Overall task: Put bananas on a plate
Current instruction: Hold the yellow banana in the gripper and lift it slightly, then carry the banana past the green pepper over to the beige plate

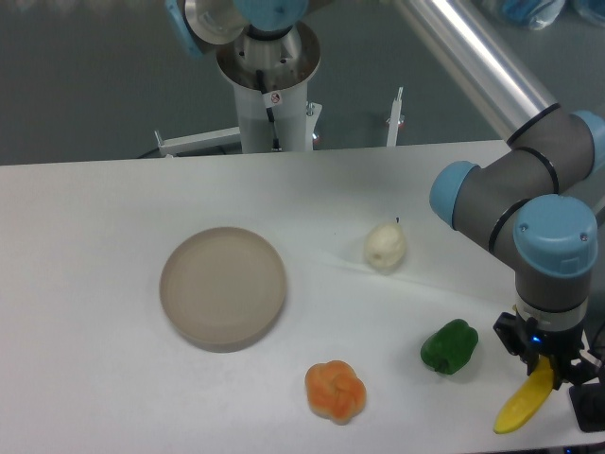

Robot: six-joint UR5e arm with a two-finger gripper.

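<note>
The bright yellow banana [523, 405] hangs slanted from my gripper above the table's front right corner. My gripper [545, 371] slants down over its upper end, fingers on either side of it, and looks shut on the banana. The round beige plate [223, 287] rests far to the left, near the middle of the table, with nothing on it. The banana's top end is hidden between the fingers.
A green pepper [449, 346] sits just left of the gripper. An orange pepper [335, 390] lies near the front edge, and a pale pear [385, 246] is behind them. The arm's base column [272, 104] rises at the back.
</note>
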